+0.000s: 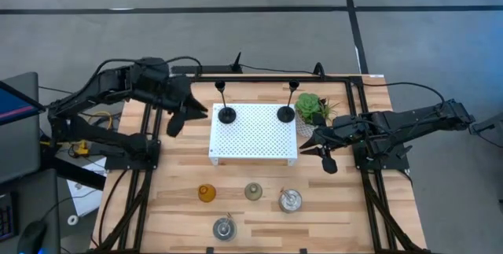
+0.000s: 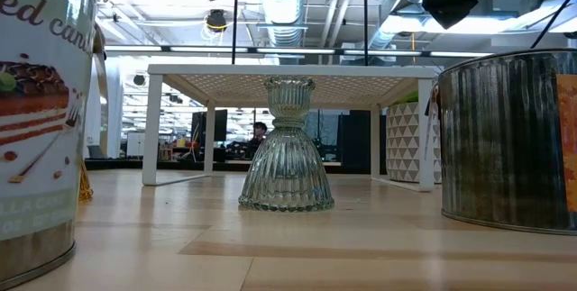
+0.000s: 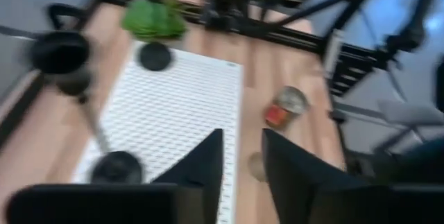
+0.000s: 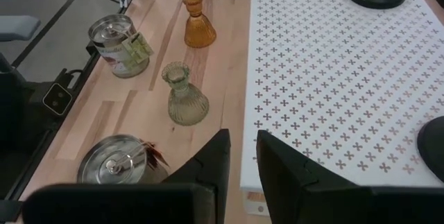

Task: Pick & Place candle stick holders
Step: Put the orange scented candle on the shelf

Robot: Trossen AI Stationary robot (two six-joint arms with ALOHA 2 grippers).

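My left end effector (image 1: 177, 122) hangs over the counter (image 1: 181, 167) just left of the white perforated tray (image 1: 253, 138), fingers parted by a narrow gap and holding nothing. The left black holder (image 1: 226, 114) stands on the tray's far-left corner, its thin stem rising close to my fingers; a careless sweep there would likely knock it over. The right black holder (image 1: 286, 113) stands on the far-right corner, beside the green potted plant (image 1: 311, 108).

On the near counter, from left to right, stand the amber holder (image 1: 206, 193), a silver cup (image 1: 224, 228) nearest the front edge, the grey-green holder (image 1: 253, 191) and a second silver cup (image 1: 290, 200). All four still wait off the tray. The glass pair looks narrow-necked and wide-based, so an off-centre pinch could tip or slide them. The cups look wide for my fingers and may slip.

My right end effector (image 1: 324, 158) hovers just right of the tray, near its front corner, fingers nearly together and empty.

Writing: in the low view, the leftmost cup's wrapper (image 2: 36, 102) shows a cake slice and partial letters reading "ed can" and, lower, "LLA"; nothing more is legible.
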